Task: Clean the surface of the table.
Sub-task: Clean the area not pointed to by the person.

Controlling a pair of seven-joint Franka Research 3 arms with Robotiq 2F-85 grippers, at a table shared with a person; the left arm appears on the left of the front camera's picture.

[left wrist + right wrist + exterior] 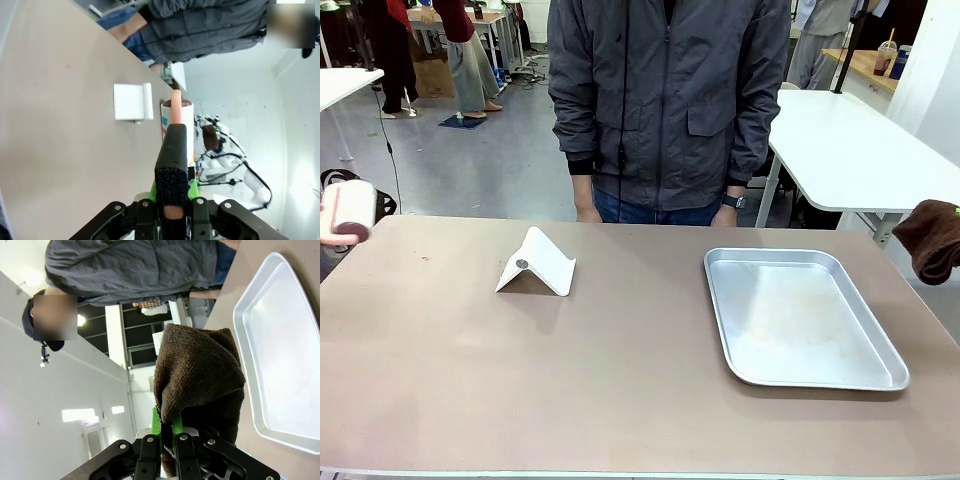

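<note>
**Wipe-down about to start, nothing on the surface so far**

Tabletop (620, 390) sits right in front of me: big taupe-brown slab, with the person (670, 100) standing at the far side, hands down. Left tool (172, 194) is clamped tight on the dark foam handle of a lint roller (350, 210), which hangs just off the left end of the tabletop. Right tool (166, 427) is pinched shut on a bunched brown cloth (930, 238), off the right end. Neither looks to be touching the surface.

If I were running this, I'd bring the roller down flat so the whole barrel rolls instead of riding on one edge. Then I'd make long, overlapping passes along the open left half. There's a tiny pinkish speck (425, 258) near the far left, an obvious first target. The cloth wants to be pressed down with a broad fold, not the dangly corner, or it'll just skate. The white folded stand (535, 263) looks light, so I'd steer around it rather than shove it. Same with the metal tray (805, 320): wipe up to its rim without catching the lip.

Head count:
- two tools
- one roller
- one cloth
- one tray, bare inside
- one stand
- one speck that I can make out
- one person at this tabletop
</note>
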